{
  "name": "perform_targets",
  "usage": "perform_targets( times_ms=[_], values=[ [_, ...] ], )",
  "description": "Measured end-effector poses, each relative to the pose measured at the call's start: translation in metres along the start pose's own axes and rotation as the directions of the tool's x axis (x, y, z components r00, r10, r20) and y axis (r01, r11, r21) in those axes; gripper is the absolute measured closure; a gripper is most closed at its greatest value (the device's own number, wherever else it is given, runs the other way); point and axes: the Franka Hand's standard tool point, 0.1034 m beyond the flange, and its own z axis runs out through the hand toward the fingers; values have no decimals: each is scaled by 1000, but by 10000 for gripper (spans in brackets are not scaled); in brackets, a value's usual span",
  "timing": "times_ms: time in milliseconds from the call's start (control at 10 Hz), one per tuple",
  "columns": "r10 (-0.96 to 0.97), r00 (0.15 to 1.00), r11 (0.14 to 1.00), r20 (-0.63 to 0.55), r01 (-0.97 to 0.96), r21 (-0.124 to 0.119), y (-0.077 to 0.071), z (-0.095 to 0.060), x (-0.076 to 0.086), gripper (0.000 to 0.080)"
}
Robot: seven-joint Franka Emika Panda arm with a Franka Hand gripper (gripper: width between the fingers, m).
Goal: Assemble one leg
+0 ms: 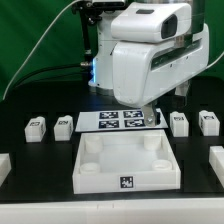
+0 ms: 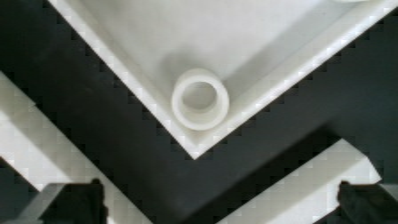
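Four small white legs with tags lie on the black table: two on the exterior view's left (image 1: 37, 126) (image 1: 63, 125) and two on its right (image 1: 180, 123) (image 1: 208, 122). The large square white tray (image 1: 125, 172) with round corner sockets lies in front of them. My gripper (image 1: 150, 119) hangs above the tray's near right corner. In the wrist view the gripper (image 2: 224, 208) is open and empty, its dark fingertips (image 2: 80, 205) far apart. Below it lie a tray corner (image 2: 267, 50) and one round socket (image 2: 199, 100). No leg shows in the wrist view.
The marker board (image 1: 115, 120) lies behind the tray, between the leg pairs. White blocks sit at the exterior view's left edge (image 1: 4, 165) and right edge (image 1: 217, 160). A green backdrop stands behind the arm.
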Motion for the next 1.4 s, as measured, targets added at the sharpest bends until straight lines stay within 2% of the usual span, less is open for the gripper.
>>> perform_targets(
  times_ms=[800, 900, 1000, 1100, 1300, 1400],
  values=[
    [-33, 999, 999, 1, 33, 2, 0, 1, -1, 150],
    [-61, 998, 998, 3, 61, 4, -2, 0, -10, 150],
    [-139, 990, 990, 2, 139, -1, -15, 5, -28, 150],
    [-302, 953, 953, 0, 302, -9, -27, 12, -47, 150],
    [-554, 833, 833, -3, 554, -12, -48, 34, -96, 150],
    [-629, 777, 777, -9, 629, -25, -54, 49, -111, 150]
  ],
)
